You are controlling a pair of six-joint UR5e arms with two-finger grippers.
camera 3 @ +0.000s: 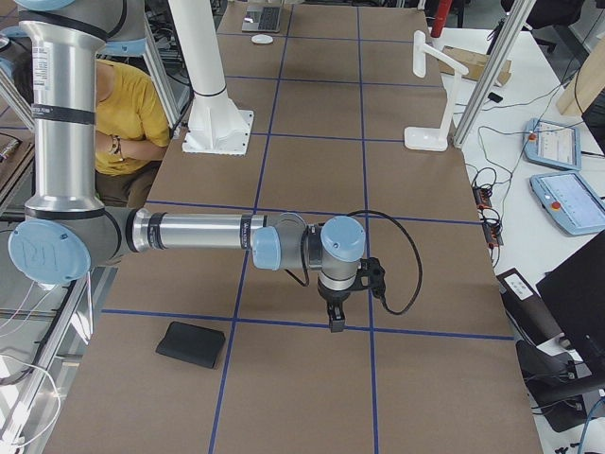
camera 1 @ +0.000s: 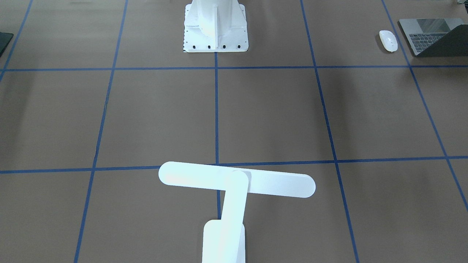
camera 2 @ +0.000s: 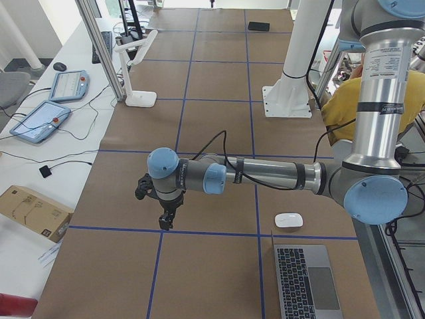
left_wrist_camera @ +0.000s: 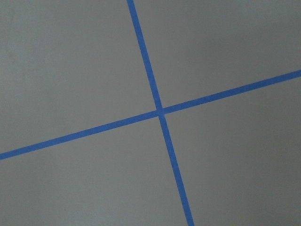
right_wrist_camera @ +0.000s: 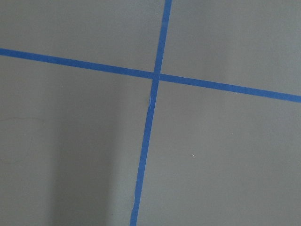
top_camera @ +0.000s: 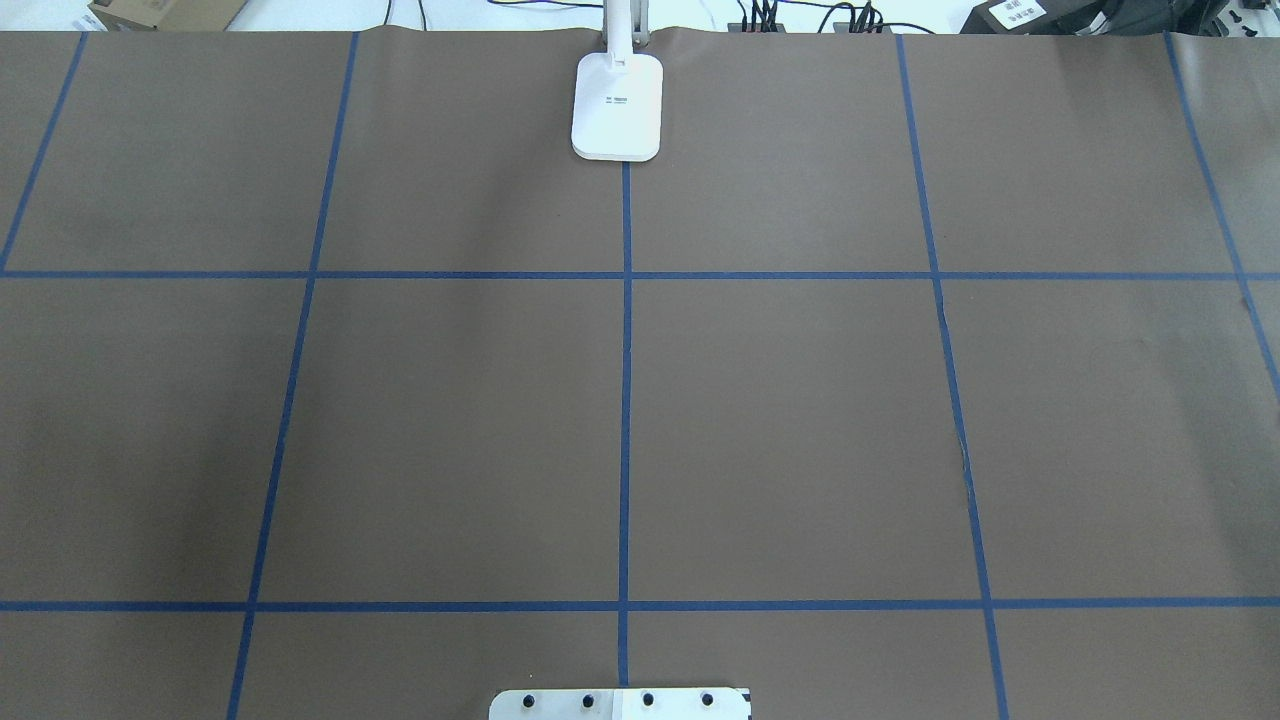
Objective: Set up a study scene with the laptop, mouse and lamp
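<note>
The laptop (camera 1: pixel 424 36) lies open at the table's end on my left side, and it also shows in the exterior left view (camera 2: pixel 307 282). The white mouse (camera 1: pixel 388 40) sits just beside it (camera 2: pixel 289 220). The white lamp (camera 1: pixel 237 179) stands at the far middle edge, its base (top_camera: pixel 617 105) on the table and its T-shaped head over it. My left gripper (camera 2: pixel 166 218) hangs above the table, away from the laptop; I cannot tell if it is open. My right gripper (camera 3: pixel 336 320) hangs above the other end, near a tape crossing; I cannot tell its state either.
A thin black pad (camera 3: pixel 192 344) lies near the table's end on my right side. The white bolted pedestal (camera 1: pixel 215 25) stands at the robot's edge. Both wrist views show only brown table paper with blue tape lines (left_wrist_camera: pixel 160 112). A person in yellow (camera 3: pixel 132 113) sits behind the robot.
</note>
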